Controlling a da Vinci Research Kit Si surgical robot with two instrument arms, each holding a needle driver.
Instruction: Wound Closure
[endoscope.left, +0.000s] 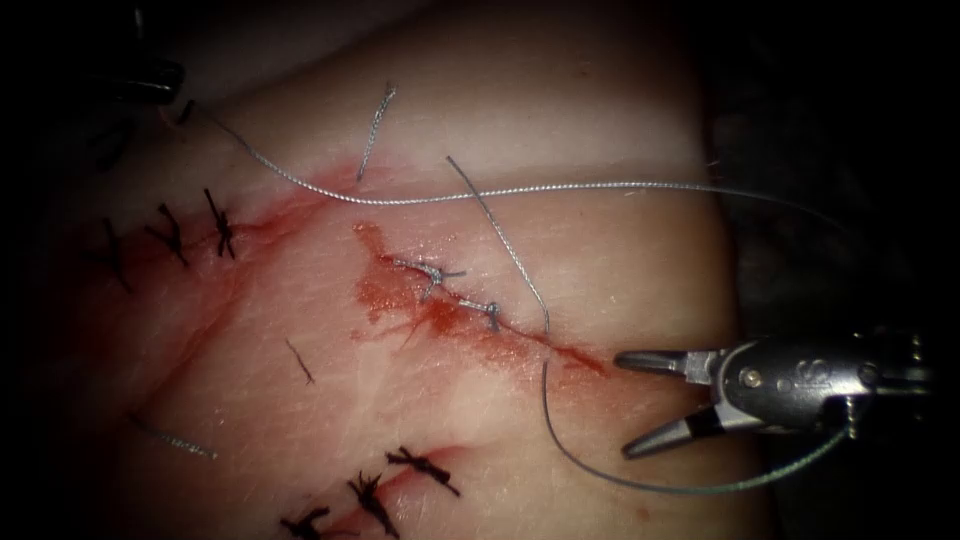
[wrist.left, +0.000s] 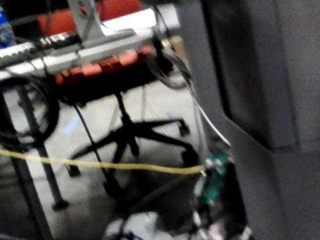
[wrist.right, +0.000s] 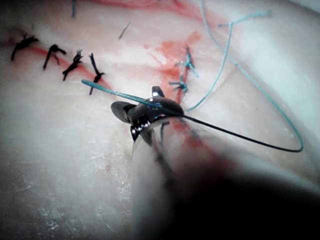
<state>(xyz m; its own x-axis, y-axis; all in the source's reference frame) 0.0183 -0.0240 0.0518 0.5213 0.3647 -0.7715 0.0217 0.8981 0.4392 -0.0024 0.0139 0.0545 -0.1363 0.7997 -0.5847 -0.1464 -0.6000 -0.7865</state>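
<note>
Thread crosses tissue; two knots; right tool jaws spread, empty.

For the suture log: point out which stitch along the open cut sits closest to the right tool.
The grey stitch farther right along the cut, nearest the right tool, whose jaws are open and hold nothing. The other grey stitch sits up-left; the black stitches close other cuts.

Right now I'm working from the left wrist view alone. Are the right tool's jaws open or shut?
Observer: Open and empty; the right tool sits at the cut's right end.
Operator: Where's the thread?
Observer: The thread enters the tissue at that end and loops below the tool.
Operator: And the needle?
Observer: I can't make it out. The left tool, far left, is too dark to judge.
</note>
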